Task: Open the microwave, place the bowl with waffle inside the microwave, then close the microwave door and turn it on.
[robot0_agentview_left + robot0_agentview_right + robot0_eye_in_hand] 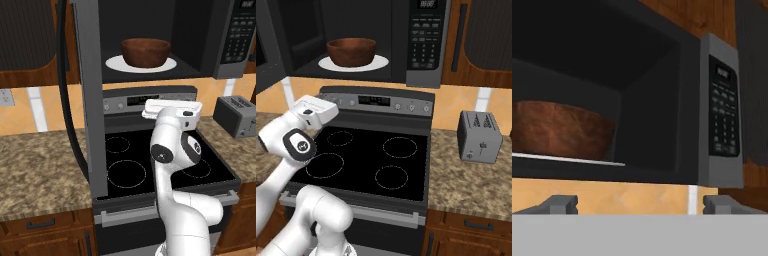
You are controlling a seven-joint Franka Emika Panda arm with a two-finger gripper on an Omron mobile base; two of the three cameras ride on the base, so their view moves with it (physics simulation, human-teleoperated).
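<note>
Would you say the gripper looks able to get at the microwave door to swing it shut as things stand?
Probably yes. The microwave door stands wide open, out over the stove's left side, with nothing around it. The gripper is open and empty, low in front of the microwave, clear of the bowl.

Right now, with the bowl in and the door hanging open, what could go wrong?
1. The microwave door stands wide open over the stove, near the arm; a swing toward it could strike it instead of pushing it shut.
2. The open gripper is empty below the cavity; rising carelessly could clip the microwave edge.
3. A hard slam might jolt the bowl on the turntable plate.
</note>
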